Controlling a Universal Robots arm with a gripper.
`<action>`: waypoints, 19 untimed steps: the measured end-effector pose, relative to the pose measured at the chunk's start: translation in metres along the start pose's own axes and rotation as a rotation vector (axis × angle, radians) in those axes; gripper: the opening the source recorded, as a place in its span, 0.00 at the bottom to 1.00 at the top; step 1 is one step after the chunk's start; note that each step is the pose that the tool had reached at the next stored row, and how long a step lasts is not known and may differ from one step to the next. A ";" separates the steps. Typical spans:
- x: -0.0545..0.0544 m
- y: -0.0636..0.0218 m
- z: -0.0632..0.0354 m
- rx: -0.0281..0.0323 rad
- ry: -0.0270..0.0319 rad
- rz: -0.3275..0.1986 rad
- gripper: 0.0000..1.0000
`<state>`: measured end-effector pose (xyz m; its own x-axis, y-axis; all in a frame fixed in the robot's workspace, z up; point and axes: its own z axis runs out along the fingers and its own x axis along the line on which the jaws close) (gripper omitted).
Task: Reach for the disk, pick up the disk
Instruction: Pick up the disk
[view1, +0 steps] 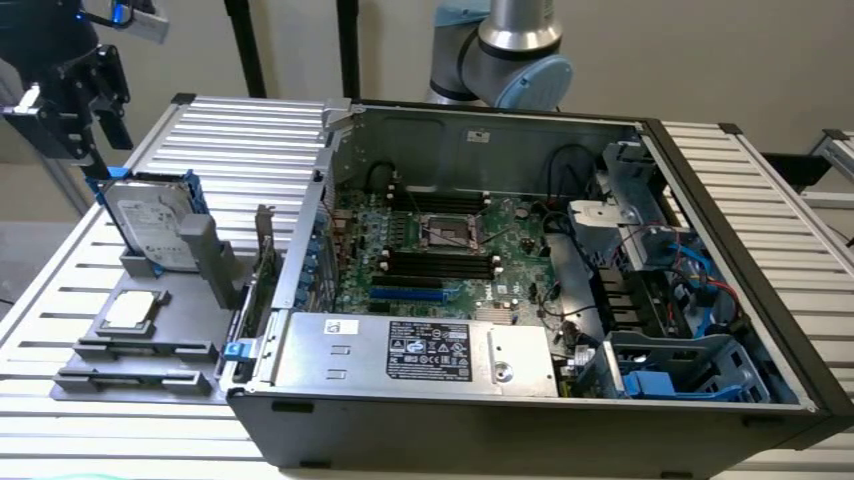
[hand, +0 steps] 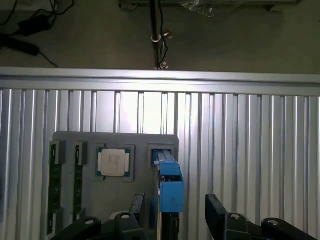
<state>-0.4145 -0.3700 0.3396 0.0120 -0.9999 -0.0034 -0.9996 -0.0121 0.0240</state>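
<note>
No text can be read. The white printed label on the disk (view1: 144, 222), which stands upright just outside the open computer case (view1: 534, 425), has print too small to make out. The black-and-white label on the power supply (view1: 430, 350), inside the case at its front wall, is likewise unreadable.

Disk (view1: 147, 222): silver-grey metal face with a dull sheen and a white paper-like label; the frame is smooth blue plastic.
Table (view1: 240, 130): ribbed bare metal, brushed, bright where light falls.
Holder (view1: 147, 350), lower left of the exterior view: matt grey plastic.
Chip (view1: 134, 311): silver metal lid, satin.
Computer case (view1: 534, 425): dark matt outer skin — bare grey sheet metal inside.
Gripper (hand: 174, 201): black, matt.
</note>
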 end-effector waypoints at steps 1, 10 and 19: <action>0.000 0.0000 0.0017 -0.0001 0.0000 0.000 0.60; 0.000 -0.0002 0.0182 -0.0001 0.0001 0.000 0.60; 0.001 0.0021 0.0335 0.0008 0.0001 -0.001 0.60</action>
<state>-0.4174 -0.3704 0.3062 0.0133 -0.9999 -0.0033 -0.9996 -0.0133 0.0232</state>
